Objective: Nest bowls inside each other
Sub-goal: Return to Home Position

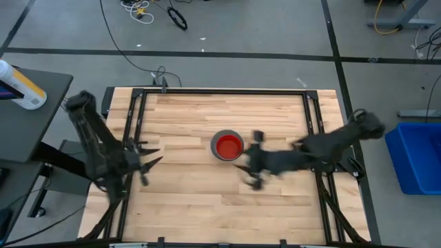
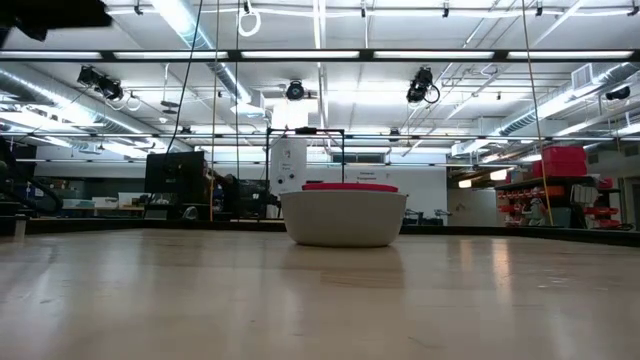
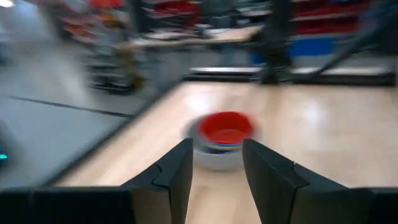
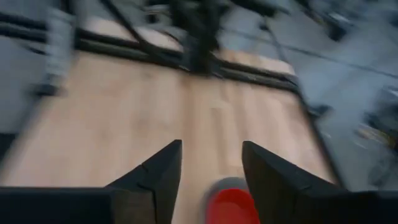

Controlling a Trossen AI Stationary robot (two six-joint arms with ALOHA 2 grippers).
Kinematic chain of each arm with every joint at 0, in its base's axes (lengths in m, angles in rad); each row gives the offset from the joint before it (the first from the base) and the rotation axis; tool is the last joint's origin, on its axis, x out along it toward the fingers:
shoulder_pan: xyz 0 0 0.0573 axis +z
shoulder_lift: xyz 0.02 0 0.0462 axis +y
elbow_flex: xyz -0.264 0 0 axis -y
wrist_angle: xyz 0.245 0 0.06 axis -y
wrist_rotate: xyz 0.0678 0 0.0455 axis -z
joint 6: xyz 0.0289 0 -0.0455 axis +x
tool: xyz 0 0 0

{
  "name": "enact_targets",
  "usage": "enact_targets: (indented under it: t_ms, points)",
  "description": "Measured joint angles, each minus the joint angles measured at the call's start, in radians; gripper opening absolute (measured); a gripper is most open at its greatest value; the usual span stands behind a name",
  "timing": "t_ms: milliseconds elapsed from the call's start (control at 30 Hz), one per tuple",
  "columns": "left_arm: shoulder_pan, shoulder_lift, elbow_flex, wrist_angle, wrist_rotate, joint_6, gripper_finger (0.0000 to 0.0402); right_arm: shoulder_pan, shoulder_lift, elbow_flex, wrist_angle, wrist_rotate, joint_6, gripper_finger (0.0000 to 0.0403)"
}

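The bowls stand nested in one stack (image 1: pixel 227 146) at the middle of the wooden table. A red bowl (image 3: pixel 225 127) sits on top, inside a grey outer bowl (image 2: pixel 343 218) that rests on its base. Rims of other colours show only faintly between them. My left gripper (image 1: pixel 153 158) hovers open at the table's left side and points toward the stack, well short of it (image 3: pixel 217 149). My right gripper (image 1: pixel 244 167) is open just right of and nearer than the stack, above the table. The red bowl (image 4: pixel 231 205) shows below its fingers (image 4: pixel 211 149). Only the left gripper appears in the low view.
Dark frame rails (image 1: pixel 313 117) run along the table's left, right and far sides. A blue bin (image 1: pixel 413 158) stands on the floor to the right. A white and yellow bottle (image 1: pixel 21 86) lies on a dark side table to the left. Bare wood (image 1: pixel 207 207) lies toward the near edge.
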Motion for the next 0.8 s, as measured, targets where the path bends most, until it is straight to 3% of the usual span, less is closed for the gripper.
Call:
enact_targets:
  t_ms: [133, 267, 333, 433, 500, 567, 700, 800]
  points:
    - [-0.166, -0.15, 0.0, 0.02, 0.087, 0.055, 0.0142, 0.151, -0.267, -0.287, 0.211, -0.018, 0.06, 0.0148]
    - [-0.281, -0.209, -0.012, 0.131, 0.207, 0.184, 0.0145, 0.273, -0.503, -0.577, 0.398, 0.13, 0.122, 0.0121]
    - [-0.322, -0.203, -0.022, 0.223, 0.201, 0.288, 0.0148, 0.314, -0.599, -0.7, 0.471, 0.177, 0.142, 0.0111]
    - [-0.336, -0.201, -0.024, 0.273, 0.076, 0.359, 0.0149, 0.343, -0.724, -0.844, 0.484, 0.16, 0.215, 0.0103]
    - [-0.333, -0.203, -0.024, 0.26, 0.031, 0.362, 0.0145, 0.354, -0.805, -0.926, 0.515, 0.098, 0.31, 0.0102]
    - [-0.322, -0.213, -0.024, 0.235, 0.017, 0.362, 0.0138, 0.373, -0.866, -1.007, 0.647, -0.041, 0.231, 0.0102]
    - [-0.304, -0.237, -0.024, 0.199, 0.067, 0.358, 0.0124, 0.41, -0.973, -1.128, 0.824, -0.449, 0.036, 0.0105]
    - [-0.307, -0.23, -0.024, 0.22, 0.076, 0.364, 0.0119, 0.432, -1.067, -1.197, 0.822, -0.577, 0.018, 0.0105]
